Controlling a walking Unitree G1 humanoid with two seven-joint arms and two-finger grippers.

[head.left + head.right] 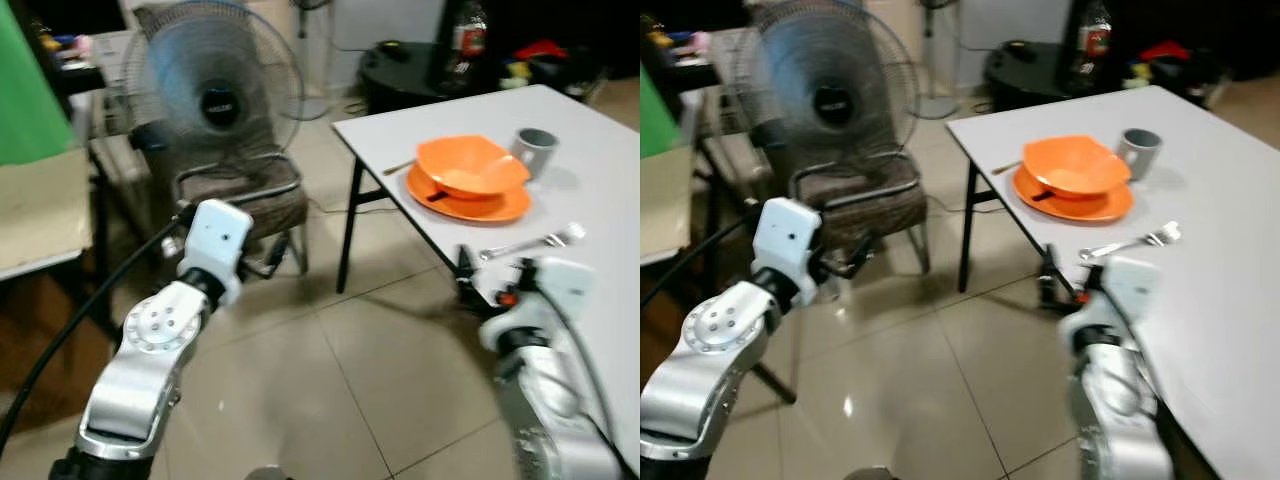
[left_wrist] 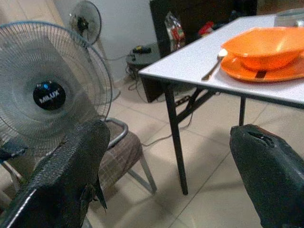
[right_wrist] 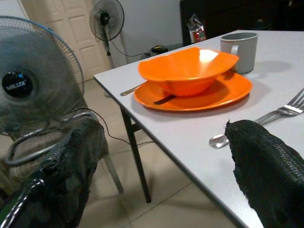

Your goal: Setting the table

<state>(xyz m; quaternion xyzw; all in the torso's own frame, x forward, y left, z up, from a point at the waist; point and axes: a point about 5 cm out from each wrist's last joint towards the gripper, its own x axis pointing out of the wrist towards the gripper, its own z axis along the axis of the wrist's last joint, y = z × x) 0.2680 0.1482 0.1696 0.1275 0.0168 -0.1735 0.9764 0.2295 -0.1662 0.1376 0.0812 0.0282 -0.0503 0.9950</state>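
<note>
On the white table [image 1: 600,215] an orange bowl [image 1: 470,164] sits on an orange plate [image 1: 475,207], with a dark utensil handle poking out between them. A grey mug [image 1: 535,150] stands just right of the bowl. A spoon [image 1: 398,168] lies left of the plate and a fork [image 1: 530,243] lies nearer me. My right gripper [image 1: 468,278] hangs open at the table's near edge, just short of the fork [image 3: 273,115], holding nothing. My left gripper [image 1: 268,258] is open and empty over the floor, near the chair.
A standing fan [image 1: 215,95] and a padded chair [image 1: 240,195] are ahead on the left. A black round table [image 1: 400,70] with a bottle [image 1: 470,30] stands behind the white table. A low desk [image 1: 40,215] is at far left. Tiled floor [image 1: 350,380] lies between.
</note>
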